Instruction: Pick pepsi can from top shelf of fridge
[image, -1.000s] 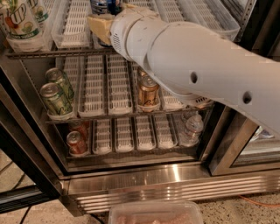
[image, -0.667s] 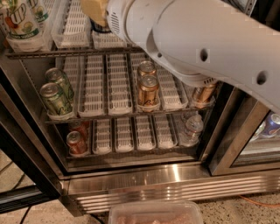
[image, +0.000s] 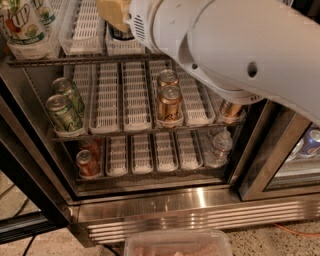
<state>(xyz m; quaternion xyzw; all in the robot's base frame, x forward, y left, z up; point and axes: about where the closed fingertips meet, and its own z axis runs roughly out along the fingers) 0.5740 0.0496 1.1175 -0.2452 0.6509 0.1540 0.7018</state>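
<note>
my gripper (image: 114, 14) was up at the very top, inside the fridge (image: 200, 215), over the top shelf (image: 85, 25). it looked pale yellow and blocky at the end of my fat, smooth white arm (image: 240, 45). i could not tell if it was wide or narrow.

the pepsi can (image: 120, 34) was held in my gripper, over a white lane of the top shelf. only a small dark bit of it with a thin rim showed.

the top shelf was made of long white plastic lanes full of little slots, with a dark metal bar along the front. a big bottle (image: 22, 25) with a green and white label stood at its left end.

on the rack below, two round bronze-gold cans (image: 169, 102) stood one behind the other in the middle. two green cans (image: 64, 114) stood at the left. lower down were a red can (image: 87, 162) on the left and a clear bumpy bottle (image: 219, 147) on the right.

the bottom of the fridge was shiny steel with long ribs.
</note>
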